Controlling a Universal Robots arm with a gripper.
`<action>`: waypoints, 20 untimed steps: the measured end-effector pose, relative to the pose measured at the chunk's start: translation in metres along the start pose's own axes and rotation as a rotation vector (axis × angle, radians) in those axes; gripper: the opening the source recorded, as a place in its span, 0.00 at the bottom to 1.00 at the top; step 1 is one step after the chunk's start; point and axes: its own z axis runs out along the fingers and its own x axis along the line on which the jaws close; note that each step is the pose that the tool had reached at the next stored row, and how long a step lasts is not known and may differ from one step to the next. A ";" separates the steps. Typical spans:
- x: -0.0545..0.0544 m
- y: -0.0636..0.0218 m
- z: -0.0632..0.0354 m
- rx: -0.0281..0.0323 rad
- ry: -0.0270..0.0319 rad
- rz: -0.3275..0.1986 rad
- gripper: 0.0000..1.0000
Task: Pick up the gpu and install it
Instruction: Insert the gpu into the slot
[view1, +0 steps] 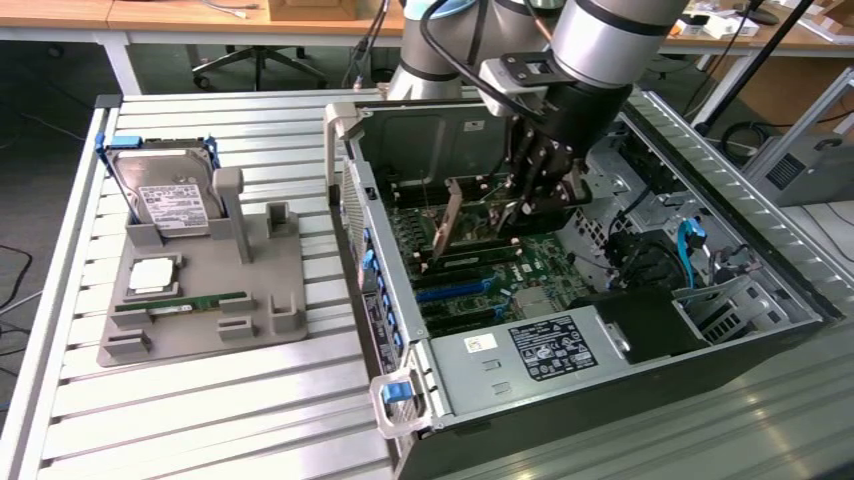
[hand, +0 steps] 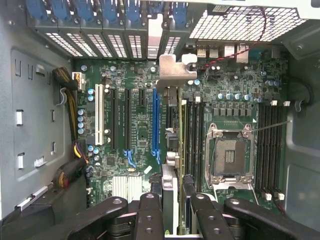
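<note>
Jaws (hand: 170, 200) clenched on gpu (hand: 172, 145), card held edge-on above motherboard (hand: 135, 130) at frame centre, inside open PC case (view1: 400, 400). Risk: bracket (hand: 172, 67) misses rear slot opening; tilted card jams against connector.

- My gripper (view1: 534, 195) hangs inside the open case (view1: 801, 300), walls close on either side.
- Beneath my fingers, the motherboard (hand: 140, 130) bristles with upright slots (little slack).
- Above me, the way out stands open.

Green motherboard (hand: 140, 130), blue slot (hand: 156, 125), white slot (hand: 99, 115), silver bracket (hand: 172, 70).
</note>
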 end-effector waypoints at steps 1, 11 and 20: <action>0.000 0.0002 0.0004 0.0000 0.0000 0.000 0.27; 0.001 0.0009 0.0029 -0.0001 0.0001 0.000 0.27; 0.002 0.0017 0.0050 0.0000 0.0001 0.000 0.27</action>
